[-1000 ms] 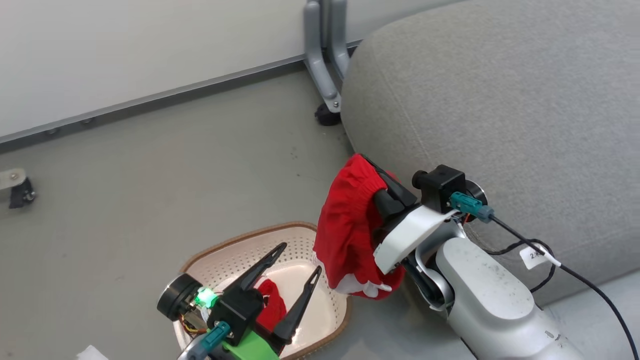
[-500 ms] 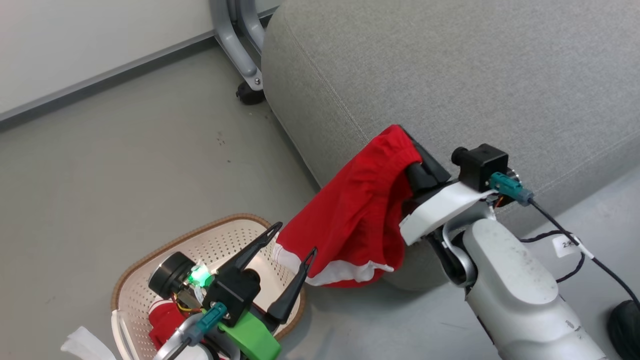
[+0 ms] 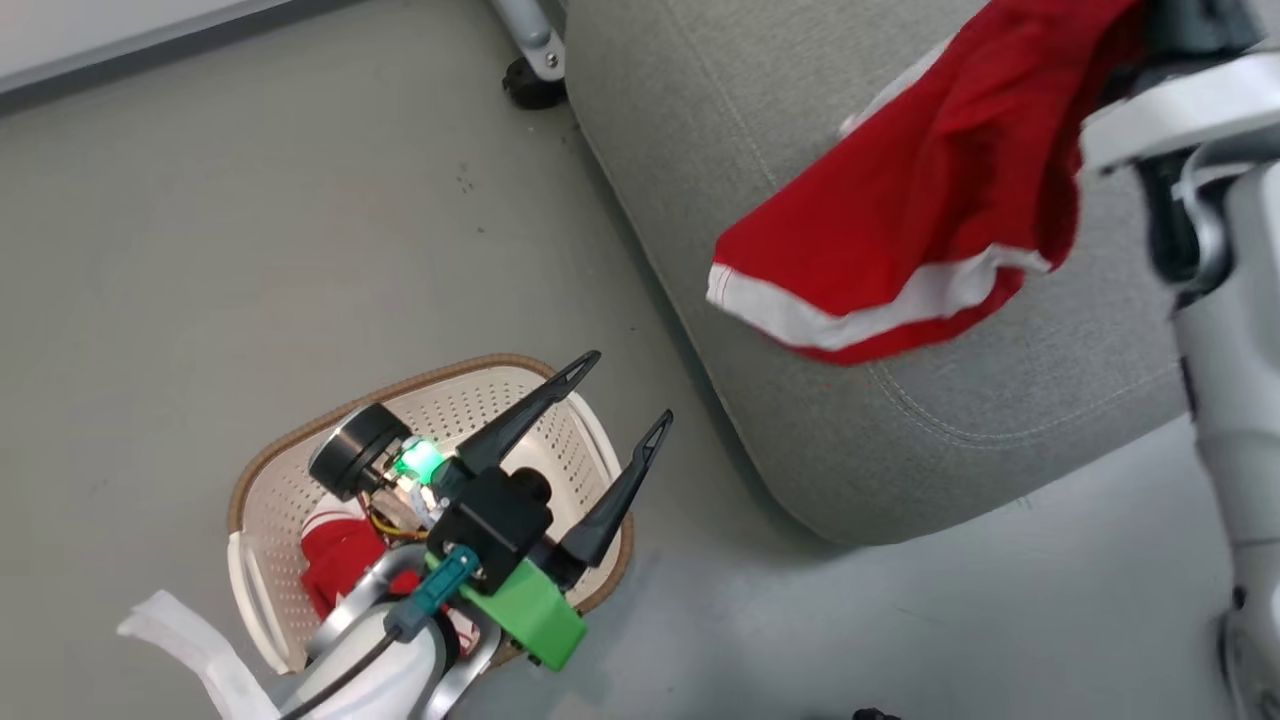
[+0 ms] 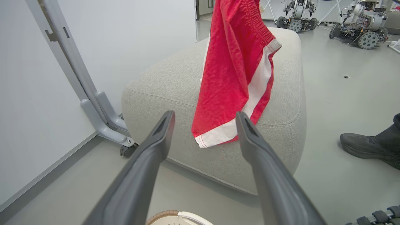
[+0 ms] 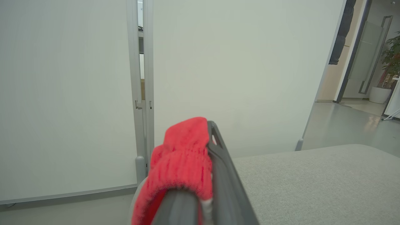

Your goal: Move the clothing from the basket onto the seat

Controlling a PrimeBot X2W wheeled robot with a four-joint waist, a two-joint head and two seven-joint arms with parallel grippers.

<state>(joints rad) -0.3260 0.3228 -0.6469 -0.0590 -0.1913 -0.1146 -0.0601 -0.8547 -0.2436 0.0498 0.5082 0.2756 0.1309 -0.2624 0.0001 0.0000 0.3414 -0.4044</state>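
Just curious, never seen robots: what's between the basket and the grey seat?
Bare grey floor separates the basket from the seat in the head view; the open left claw hovers above it.

Bright, even light; soft shadow beside the seat (image 3: 720, 120); clothing (image 5: 184, 150) blurred in right wrist view.

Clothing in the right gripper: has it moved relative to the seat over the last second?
Yes. The clothing, clamped in the right gripper, has risen from beside the seat's corner, near the basket, to hang over the seat.
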